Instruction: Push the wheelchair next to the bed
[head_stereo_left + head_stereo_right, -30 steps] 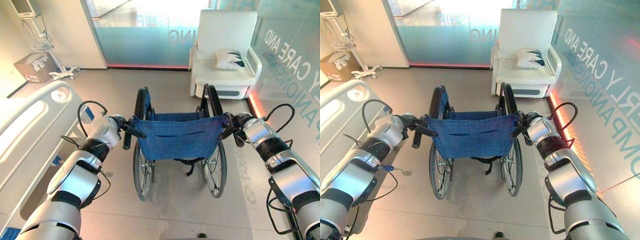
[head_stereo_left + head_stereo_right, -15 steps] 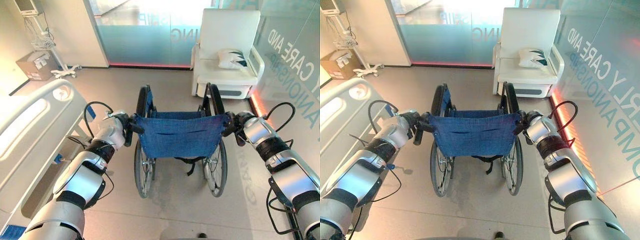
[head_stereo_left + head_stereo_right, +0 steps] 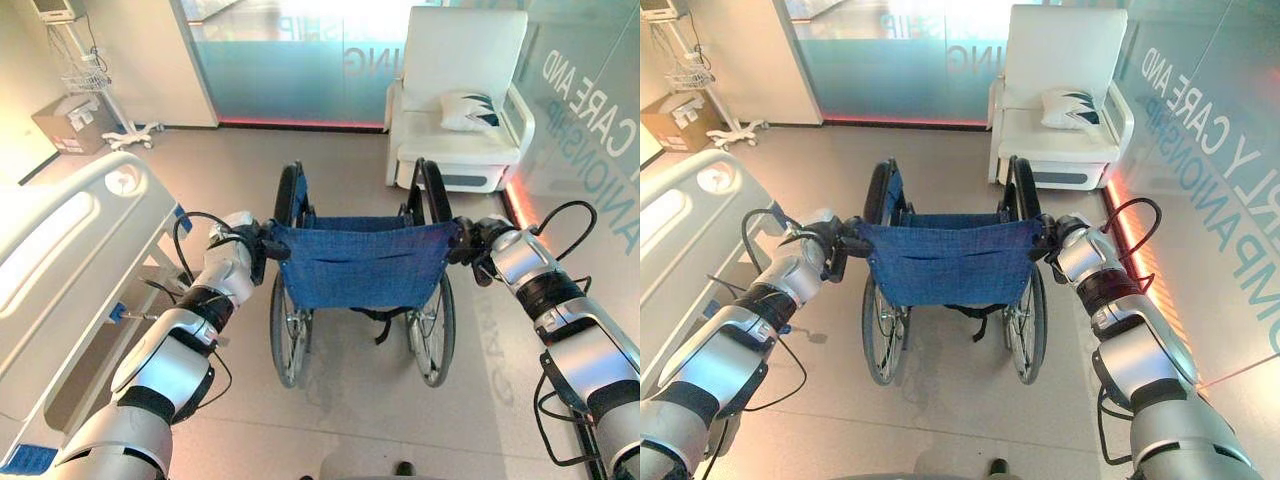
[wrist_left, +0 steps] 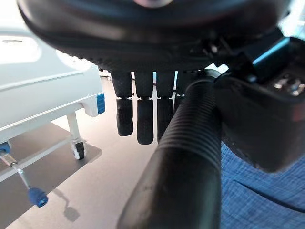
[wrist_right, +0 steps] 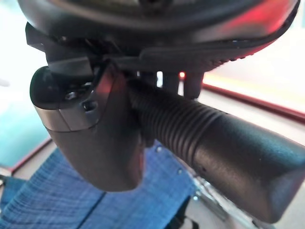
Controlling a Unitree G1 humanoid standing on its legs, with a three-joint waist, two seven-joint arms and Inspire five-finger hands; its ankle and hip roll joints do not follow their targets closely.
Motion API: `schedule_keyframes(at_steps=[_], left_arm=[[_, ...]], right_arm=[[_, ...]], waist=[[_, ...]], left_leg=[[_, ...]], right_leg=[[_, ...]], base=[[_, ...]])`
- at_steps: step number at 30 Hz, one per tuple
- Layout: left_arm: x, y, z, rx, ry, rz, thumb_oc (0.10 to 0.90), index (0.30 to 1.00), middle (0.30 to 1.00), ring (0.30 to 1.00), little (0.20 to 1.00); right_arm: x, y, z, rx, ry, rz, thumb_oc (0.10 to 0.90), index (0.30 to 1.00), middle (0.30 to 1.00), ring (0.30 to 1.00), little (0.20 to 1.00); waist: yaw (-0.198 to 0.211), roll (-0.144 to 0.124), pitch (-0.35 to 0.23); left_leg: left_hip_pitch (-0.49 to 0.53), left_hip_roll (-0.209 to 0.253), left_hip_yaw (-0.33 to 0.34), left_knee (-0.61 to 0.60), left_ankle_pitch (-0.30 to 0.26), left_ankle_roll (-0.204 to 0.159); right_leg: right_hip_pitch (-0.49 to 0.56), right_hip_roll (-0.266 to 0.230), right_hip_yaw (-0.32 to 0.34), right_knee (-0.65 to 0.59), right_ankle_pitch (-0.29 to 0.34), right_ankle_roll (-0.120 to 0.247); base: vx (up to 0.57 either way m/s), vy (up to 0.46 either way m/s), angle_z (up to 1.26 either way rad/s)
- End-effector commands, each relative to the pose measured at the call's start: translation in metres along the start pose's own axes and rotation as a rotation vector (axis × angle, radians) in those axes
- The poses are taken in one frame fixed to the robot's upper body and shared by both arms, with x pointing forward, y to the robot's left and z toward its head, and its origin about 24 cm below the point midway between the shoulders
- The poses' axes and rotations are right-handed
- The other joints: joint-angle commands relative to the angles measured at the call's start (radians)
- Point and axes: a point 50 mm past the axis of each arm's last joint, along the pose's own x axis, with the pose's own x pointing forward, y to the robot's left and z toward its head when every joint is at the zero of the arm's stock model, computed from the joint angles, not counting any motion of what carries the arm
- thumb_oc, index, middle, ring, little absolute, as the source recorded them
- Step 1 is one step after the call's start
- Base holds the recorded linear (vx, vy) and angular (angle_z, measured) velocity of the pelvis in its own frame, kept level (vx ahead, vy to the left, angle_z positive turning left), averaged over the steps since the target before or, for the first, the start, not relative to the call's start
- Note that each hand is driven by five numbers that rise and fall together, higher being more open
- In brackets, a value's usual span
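**A:** Your wheelchair (image 3: 358,285) sits in the middle of the frame with its blue backrest (image 3: 362,263) facing you, and the bed (image 3: 70,260) runs down the left edge. Compared with a second ago, the chair stands a little higher in the frame and the bed fills barely more of the left side, so the whole picture has shifted only slightly: you have not stepped forward with the chair.

**B:** And the grip?

**A:** Your left hand (image 3: 244,252) was reaching with its fingers loose by the left push handle (image 4: 181,157) a second ago; it has since closed on that handle. In the left wrist view the fingers (image 4: 144,119) hang down past the ribbed handle with the thumb beside it, so I read it as clamped on. Your right hand (image 3: 1060,238) wraps the right push handle (image 5: 209,143) in its wrist view, thumb on one side, fingers hooked over the top.

**B:** So what does that mean for the job?

**A:** You now have both handles, so you can steer. The chair is near the bed but a strip of floor (image 3: 230,180) separates them, and it points toward the white armchair (image 3: 455,95) in the upper right, not along the bed. I'd judge you need to swing it left. Watch the bed's footboard corner (image 3: 125,185) by your left arm.
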Motion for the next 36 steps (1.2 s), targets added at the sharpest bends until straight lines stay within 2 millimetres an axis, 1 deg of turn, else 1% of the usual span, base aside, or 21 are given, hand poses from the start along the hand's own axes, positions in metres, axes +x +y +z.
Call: schedule_keyframes(at_steps=[1, 6, 12, 13, 14, 15, 17, 18, 21, 22, 23, 24, 26, 27, 29, 31, 32, 33, 34, 35, 36], left_arm=[[0.0, -0.053, -0.032, 0.021, 0.046, -0.126, 0.4, 0.3, 0.3, 0.3, 0.3], [0.001, -0.04, -0.019, -0.054, -0.004, -0.104, 0.4, 0.3, 0.3, 0.3, 0.3], [-0.001, -0.024, -0.006, -0.17, -0.083, -0.091, 0.4, 0.3, 0.3, 0.3, 0.3], [-0.001, -0.023, -0.005, -0.182, -0.091, -0.09, 0.4, 0.3, 0.3, 0.3, 0.3], [-0.002, -0.02, -0.003, -0.199, -0.108, -0.089, 0.4, 0.3, 0.3, 0.3, 0.3], [-0.002, -0.02, -0.003, -0.199, -0.108, -0.089, 0.4, 0.3, 0.3, 0.3, 0.3], [-0.004, -0.011, -0.001, -0.214, -0.143, -0.06, 0.4, 0.3, 0.3, 0.3, 0.3], [-0.005, -0.008, 0.001, -0.225, -0.165, -0.053, 0.4, 0.3, 0.3, 0.3, 0.3], [-0.009, -0.012, 0.007, -0.246, -0.2, -0.071, 0.4, 0.3, 0.3, 0.3, 0.3], [-0.011, -0.015, 0.009, -0.254, -0.214, -0.077, 0.4, 0.3, 0.3, 0.3, 0.3], [-0.011, -0.015, 0.01, -0.255, -0.217, -0.076, 0.4, 0.3, 0.3, 0.3, 0.3], [-0.011, -0.015, 0.012, -0.263, -0.23, -0.07, 0.4, 0.3, 0.3, 0.3, 0.3], [-0.011, -0.016, 0.014, -0.263, -0.24, -0.07, 0.4, 0.3, 0.3, 0.3, 0.3], [-0.011, -0.014, 0.016, -0.264, -0.251, -0.071, 0.4, 0.3, 0.3, 0.3, 0.3], [-0.009, -0.01, 0.02, -0.267, -0.272, -0.073, 0.4, 0.3, 0.3, 0.3, 0.3], [-0.008, -0.013, 0.02, -0.284, -0.267, -0.083, 0.4, 0.3, 0.3, 0.3, 0.3], [-0.008, -0.015, 0.019, -0.285, -0.259, -0.094, 0.4, 0.3, 0.3, 0.3, 0.3], [-0.008, -0.021, 0.014, -0.28, -0.234, -0.122, 0.4, 0.3, 0.3, 0.3, 0.3], [-0.008, -0.022, 0.013, -0.281, -0.229, -0.126, 0.4, 0.3, 0.3, 0.3, 0.3], [-0.007, -0.024, 0.01, -0.288, -0.212, -0.129, 0.4, 0.3, 0.3, 0.3, 0.3], [-0.007, -0.024, 0.01, -0.291, -0.208, -0.128, 0.4, 0.3, 0.3, 0.3, 0.3]], right_arm=[[-0.007, 0.012, 0.04, -0.162, -0.289, 0.009, 0.4, 0.3, 0.3, 0.3, 0.3], [-0.007, 0.01, 0.042, -0.169, -0.289, -0.025, 0.4, 0.3, 0.3, 0.3, 0.3], [-0.007, 0.013, 0.042, -0.05, -0.332, -0.028, 0.4, 0.3, 0.3, 0.3, 0.3], [-0.006, 0.013, 0.041, -0.036, -0.335, -0.036, 0.4, 0.3, 0.3, 0.3, 0.3], [-0.007, 0.012, 0.04, -0.02, -0.341, -0.065, 0.4, 0.3, 0.3, 0.3, 0.3], [-0.007, 0.012, 0.04, -0.019, -0.341, -0.065, 0.4, 0.3, 0.3, 0.3, 0.3], [-0.01, 0.006, 0.041, -0.017, -0.379, -0.126, 0.4, 0.3, 0.3, 0.3, 0.3], [-0.012, 0.004, 0.041, -0.01, -0.393, -0.138, 0.4, 0.3, 0.3, 0.3, 0.3], [-0.013, 0.01, 0.034, -0.015, -0.401, -0.147, 0.4, 0.3, 0.3, 0.3, 0.3], [-0.014, 0.014, 0.031, -0.002, -0.398, -0.127, 0.4, 0.3, 0.3, 0.3, 0.3], [-0.014, 0.015, 0.03, 0.002, -0.398, -0.125, 0.4, 0.3, 0.3, 0.3, 0.3], [-0.012, 0.014, 0.028, 0.013, -0.392, -0.111, 0.4, 0.3, 0.3, 0.3, 0.3], [-0.012, 0.012, 0.026, 0.019, -0.385, -0.108, 0.4, 0.3, 0.3, 0.3, 0.3], [-0.01, 0.007, 0.024, 0.026, -0.374, -0.111, 0.4, 0.3, 0.3, 0.3, 0.3], [-0.007, 0.002, 0.019, 0.038, -0.349, -0.103, 0.4, 0.3, 0.3, 0.3, 0.3], [-0.004, 0.001, 0.015, 0.033, -0.325, -0.059, 0.4, 0.3, 0.3, 0.3, 0.3], [-0.004, 0.002, 0.013, 0.031, -0.316, -0.044, 0.4, 0.3, 0.3, 0.3, 0.3], [-0.003, 0.006, 0.009, 0.014, -0.309, -0.018, 0.4, 0.3, 0.3, 0.3, 0.3], [-0.003, 0.007, 0.009, 0.01, -0.309, -0.014, 0.4, 0.3, 0.3, 0.3, 0.3], [-0.003, 0.009, 0.01, -0.026, -0.317, -0.001, 0.4, 0.3, 0.3, 0.3, 0.3], [-0.003, 0.008, 0.01, -0.038, -0.319, 0.0, 0.4, 0.3, 0.3, 0.3, 0.3]], waist=[[0.015, -0.031, 0.075], [0.024, -0.025, 0.075], [0.041, -0.014, 0.083], [0.043, -0.01, 0.084], [0.044, -0.003, 0.089], [0.044, -0.003, 0.089], [0.033, 0.008, 0.128], [0.024, 0.003, 0.146], [0.001, -0.015, 0.175], [-0.013, -0.028, 0.188], [-0.016, -0.029, 0.191], [-0.03, -0.031, 0.201], [-0.037, -0.025, 0.206], [-0.04, -0.024, 0.207], [-0.043, -0.04, 0.197], [-0.044, -0.05, 0.17], [-0.048, -0.051, 0.156], [-0.056, -0.055, 0.13], [-0.057, -0.055, 0.125], [-0.061, -0.056, 0.108], [-0.062, -0.057, 0.103]], left_leg=[[-0.023, -0.081, 0.02, 0.013, -0.037, 0.028], [-0.02, -0.093, 0.008, 0.015, -0.042, 0.037], [-0.018, -0.114, -0.017, 0.017, -0.048, 0.061], [-0.019, -0.115, -0.023, 0.016, -0.046, 0.065], [-0.021, -0.114, -0.024, 0.017, -0.041, 0.073], [-0.021, -0.115, -0.024, 0.017, -0.04, 0.073], [-0.025, -0.112, -0.031, 0.036, -0.033, 0.075], [-0.02, -0.118, -0.046, 0.049, -0.043, 0.073], [0.018, -0.136, -0.081, 0.063, -0.074, 0.071], [0.045, -0.148, -0.095, 0.07, -0.105, 0.07], [0.05, -0.148, -0.098, 0.07, -0.111, 0.071], [0.07, -0.15, -0.115, 0.068, -0.135, 0.076], [0.079, -0.143, -0.127, 0.069, -0.145, 0.079], [0.079, -0.14, -0.136, 0.076, -0.152, 0.082], [0.063, -0.143, -0.126, 0.131, -0.182, 0.088], [0.063, -0.128, -0.11, 0.18, -0.204, 0.071], [0.067, -0.116, -0.106, 0.198, -0.215, 0.063], [0.09, -0.08, -0.087, 0.228, -0.234, 0.04], [0.094, -0.074, -0.085, 0.233, -0.238, 0.035], [0.099, -0.042, -0.078, 0.275, -0.219, 0.017], [0.096, -0.031, -0.074, 0.294, -0.203, 0.01]], right_leg=[[0.021, 0.024, -0.011, 0.002, 0.01, -0.023], [0.028, 0.011, -0.015, 0.008, 0.012, -0.021], [0.019, -0.019, -0.017, 0.089, -0.013, -0.011], [0.013, -0.024, -0.017, 0.116, -0.021, -0.008], [-0.012, -0.035, -0.024, 0.2, -0.044, -0.002], [-0.013, -0.036, -0.024, 0.203, -0.045, -0.002], [-0.134, -0.055, -0.025, 0.439, 0.022, 0.024], [-0.175, -0.057, -0.019, 0.454, 0.067, 0.031], [-0.226, -0.072, -0.015, 0.375, 0.142, 0.038], [-0.245, -0.091, -0.016, 0.267, 0.19, 0.049], [-0.25, -0.093, -0.016, 0.241, 0.194, 0.051], [-0.277, -0.1, -0.008, 0.117, 0.215, 0.059], [-0.28, -0.096, 0.007, 0.07, 0.221, 0.059], [-0.282, -0.096, 0.025, 0.057, 0.222, 0.057], [-0.268, -0.103, 0.032, 0.071, 0.213, 0.055], [-0.249, -0.106, 0.026, 0.115, 0.192, 0.053], [-0.25, -0.102, 0.029, 0.148, 0.173, 0.048], [-0.244, -0.098, 0.014, 0.184, 0.144, 0.03], [-0.241, -0.098, 0.01, 0.185, 0.141, 0.026], [-0.234, -0.087, -0.002, 0.195, 0.119, 0.005], [-0.231, -0.081, -0.009, 0.197, 0.11, -0.004]], base=[[0.04, 0.107, 0.01], [0.03, 0.119, 0.02], [0.05, 0.143, 0.06], [0.09, 0.189, 0.03], [0.07, 0.142, 0.01], [0.06, 0.177, 0.02], [0.08, 0.149, -0.02], [0.13, 0.072, -0.04], [0.3, -0.062, 0.12], [0.35, -0.133, 0.15], [0.45, -0.227, -0.11], [0.29, -0.163, -0.14], [0.26, -0.15, 0.13], [0.31, -0.241, 0.54], [0.41, -0.338, 0.72], [0.39, -0.283, 0.84], [0.48, -0.273, 0.5], [0.48, -0.268, 0.25], [0.58, -0.335, 0.22], [0.35, -0.221, 0.32], [0.39, -0.261, 0.47]])
